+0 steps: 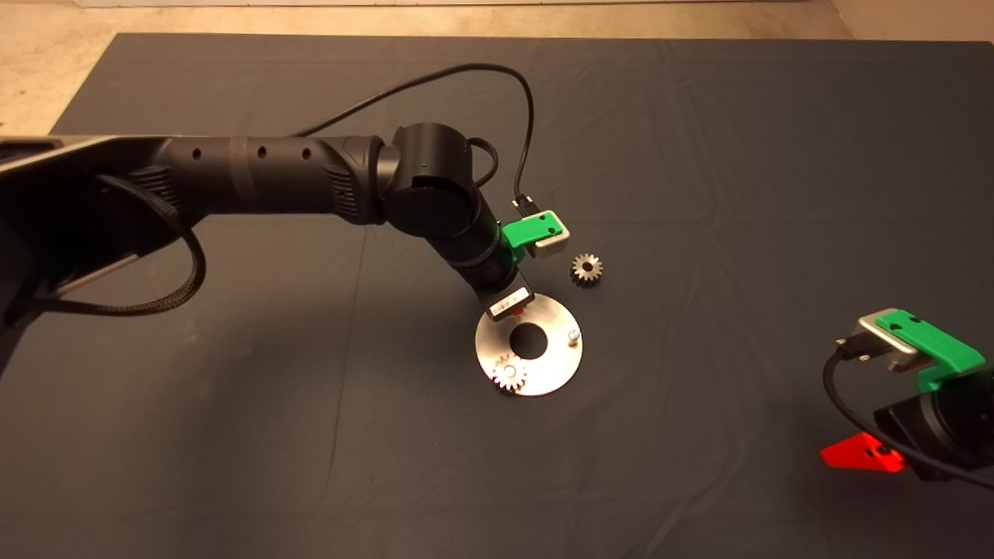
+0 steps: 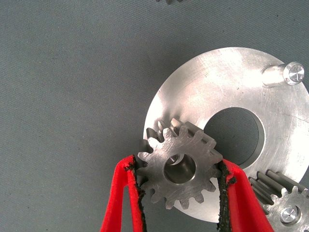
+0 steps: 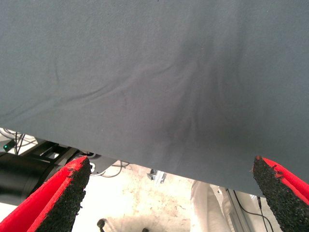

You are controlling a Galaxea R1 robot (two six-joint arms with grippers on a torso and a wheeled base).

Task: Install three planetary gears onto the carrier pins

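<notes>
One planetary gear [image 1: 509, 375] is seated on its pin at the near edge of the carrier disc [image 1: 553, 365]. A second gear [image 2: 180, 168] is clamped between the fingers of the left end effector [image 2: 180, 191] and held directly over a pin, whose tip is visible through the bore; it is judged not yet seated. A third gear [image 1: 587, 269] lies loose on the mat [image 1: 699, 155], just beside the disc. The third pin [image 1: 573, 335] stands bare.

Count: three gears, three pins, one disc. One installation is complete, one is in hand, one remains.

The right end effector [image 3: 169, 193] is parked at the mat's near right edge, fingers wide apart and empty.
</notes>
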